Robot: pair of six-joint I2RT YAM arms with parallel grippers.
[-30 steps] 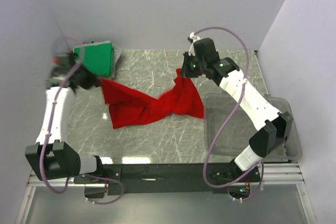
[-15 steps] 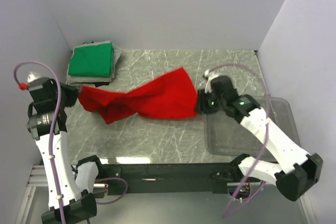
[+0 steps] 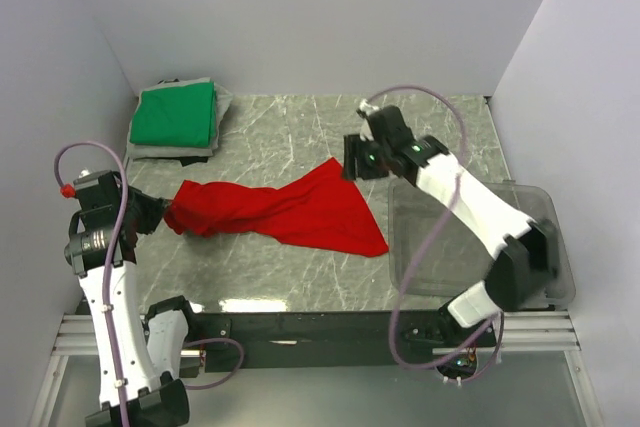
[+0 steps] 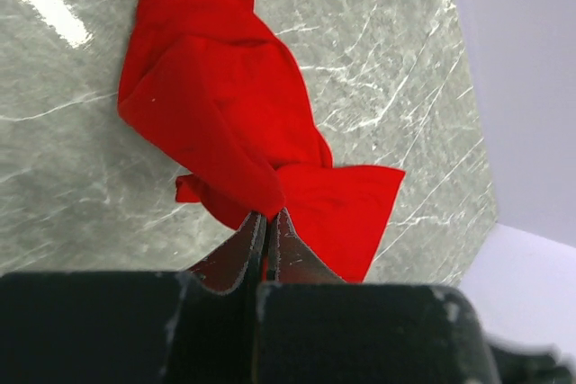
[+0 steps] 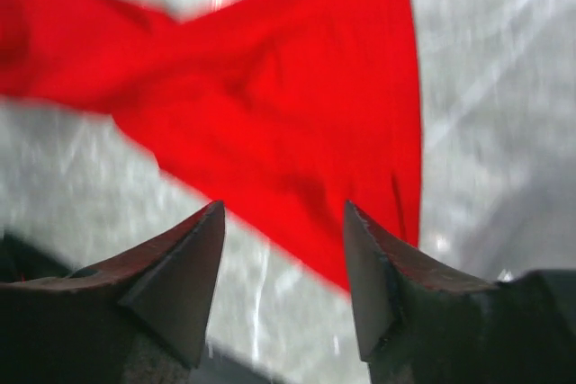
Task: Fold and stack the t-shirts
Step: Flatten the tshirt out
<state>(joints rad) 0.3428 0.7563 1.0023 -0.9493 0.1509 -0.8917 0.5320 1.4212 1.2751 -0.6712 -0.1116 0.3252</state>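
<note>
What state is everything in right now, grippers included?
red t-shirt, unfolded and twisted, lying stretched out, one end pinched.
green t-shirt, folded, in the far left corner.
clear bin, upright, nothing seen inside.
left gripper, shut on the red t-shirt.
right gripper, open, holding nothing, above the red t-shirt.

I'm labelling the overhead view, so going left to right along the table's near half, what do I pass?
Left end effector, shut on the red t-shirt → red t-shirt → clear plastic bin.
</note>
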